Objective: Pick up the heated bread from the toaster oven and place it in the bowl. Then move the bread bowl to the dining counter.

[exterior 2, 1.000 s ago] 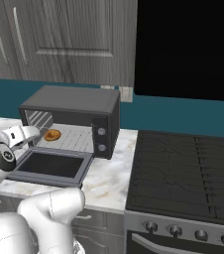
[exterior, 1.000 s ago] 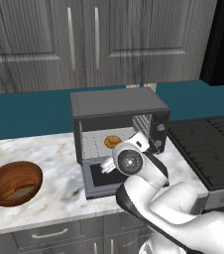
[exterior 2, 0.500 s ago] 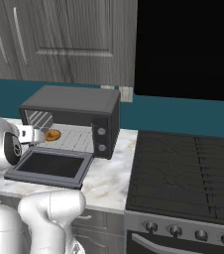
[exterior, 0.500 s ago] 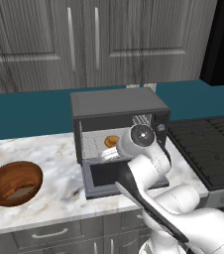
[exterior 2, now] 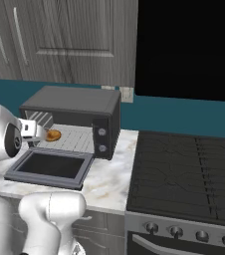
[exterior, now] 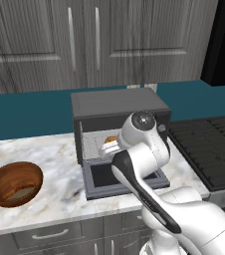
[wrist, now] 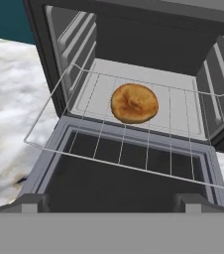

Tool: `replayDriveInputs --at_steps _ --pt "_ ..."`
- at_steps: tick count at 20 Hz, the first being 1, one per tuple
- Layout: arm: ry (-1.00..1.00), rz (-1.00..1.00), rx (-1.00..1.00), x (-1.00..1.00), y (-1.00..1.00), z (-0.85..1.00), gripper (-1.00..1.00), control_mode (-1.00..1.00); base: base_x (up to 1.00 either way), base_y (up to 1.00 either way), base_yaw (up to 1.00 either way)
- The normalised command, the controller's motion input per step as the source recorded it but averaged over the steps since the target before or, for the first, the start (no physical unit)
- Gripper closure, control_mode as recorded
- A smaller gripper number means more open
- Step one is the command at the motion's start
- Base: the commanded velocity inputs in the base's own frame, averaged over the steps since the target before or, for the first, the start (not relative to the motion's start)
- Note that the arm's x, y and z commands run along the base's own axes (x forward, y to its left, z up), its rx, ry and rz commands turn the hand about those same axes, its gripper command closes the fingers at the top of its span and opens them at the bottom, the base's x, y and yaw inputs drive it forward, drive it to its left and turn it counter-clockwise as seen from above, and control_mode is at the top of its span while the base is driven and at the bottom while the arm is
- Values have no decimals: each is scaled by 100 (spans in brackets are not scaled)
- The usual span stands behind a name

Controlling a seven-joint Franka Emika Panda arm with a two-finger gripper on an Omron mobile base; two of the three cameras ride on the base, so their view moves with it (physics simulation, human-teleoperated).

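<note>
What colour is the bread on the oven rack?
Golden-brown, a little darker at the edge; the bread shows best in the hand view.

A matt dark grey metal casing is seen on the toaster oven [exterior: 117, 107], with a thin bright wire rack [wrist: 134, 144] inside. The bread [wrist: 134, 102] is shown golden-brown with a rough crust. Grained, glossy wood is shown by the bowl [exterior: 13, 183] at 9 o'clock. The worktop [exterior: 59, 172] is rendered as polished veined marble.
</note>
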Motion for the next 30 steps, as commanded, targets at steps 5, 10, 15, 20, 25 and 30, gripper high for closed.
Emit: replayDriveInputs --at_steps 5,10,15,20,25,30 --pt "0 0 0 0 0 0 -100 -100 0 0 0" --pt "0 0 0 0 0 0 -100 -100 0 0 0" --pt "0 0 0 11 0 0 -100 -100 0 0 0" --pt "4 0 1 38 -4 0 -100 -100 0 0 0" --pt "8 0 0 43 0 0 -100 -100 0 0 0" --pt "9 0 0 43 0 0 -100 -100 0 0 0"
